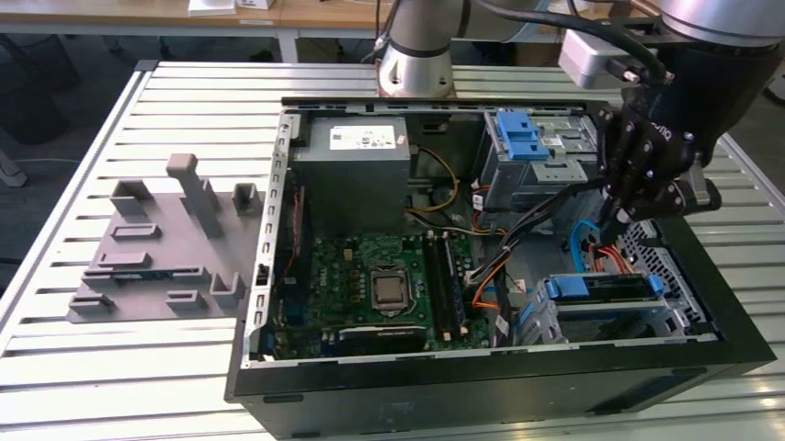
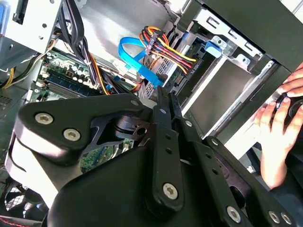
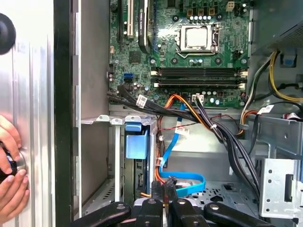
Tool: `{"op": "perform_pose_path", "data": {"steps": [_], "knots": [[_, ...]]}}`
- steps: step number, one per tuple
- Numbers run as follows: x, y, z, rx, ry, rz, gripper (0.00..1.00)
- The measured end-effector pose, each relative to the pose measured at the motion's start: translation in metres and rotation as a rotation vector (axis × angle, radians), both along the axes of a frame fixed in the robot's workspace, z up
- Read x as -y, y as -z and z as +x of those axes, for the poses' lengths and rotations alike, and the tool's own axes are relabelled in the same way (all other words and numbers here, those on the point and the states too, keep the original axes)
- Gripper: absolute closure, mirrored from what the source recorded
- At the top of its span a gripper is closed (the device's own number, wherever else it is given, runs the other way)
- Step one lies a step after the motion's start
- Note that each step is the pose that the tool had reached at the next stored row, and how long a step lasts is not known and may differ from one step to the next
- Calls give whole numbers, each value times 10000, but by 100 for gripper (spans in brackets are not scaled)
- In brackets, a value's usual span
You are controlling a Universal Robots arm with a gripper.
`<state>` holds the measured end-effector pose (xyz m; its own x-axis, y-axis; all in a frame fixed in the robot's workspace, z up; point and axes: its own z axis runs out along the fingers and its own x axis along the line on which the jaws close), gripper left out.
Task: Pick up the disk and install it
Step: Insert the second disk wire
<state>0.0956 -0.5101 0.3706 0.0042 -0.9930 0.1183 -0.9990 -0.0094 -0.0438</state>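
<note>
The disk (image 1: 600,288), a flat drive with blue rails, sits edge-up in the lower drive cage at the front corner of the open computer case (image 1: 491,367), on the exterior view's right. Its blue rail tab (image 3: 137,142) appears in the first wrist view, and again as the blue tab (image 2: 213,47) in the second wrist view. My gripper (image 1: 617,217) hangs just above and behind that cage. Its fingers are shut, with the tips (image 2: 162,94) right beside a blue flat cable (image 2: 142,64) and a black connector with coloured wires (image 3: 165,182). I cannot tell whether they pinch the cable.
A grey power supply box (image 1: 356,175), the motherboard (image 1: 381,285) and an upper cage with a blue latch (image 1: 528,142) crowd the case, with cable bundles across the middle. A grey fixture plate (image 1: 160,248) lies on the slatted table. A person's hand (image 2: 279,123) rests beside the case.
</note>
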Motion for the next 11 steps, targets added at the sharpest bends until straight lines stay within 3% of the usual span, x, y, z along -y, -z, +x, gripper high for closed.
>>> {"op": "perform_pose_path", "data": {"steps": [3,11], "knots": [[-20,20,2,-15,1,-49,83],[-52,62,14,-82,1,-43,83]]}}
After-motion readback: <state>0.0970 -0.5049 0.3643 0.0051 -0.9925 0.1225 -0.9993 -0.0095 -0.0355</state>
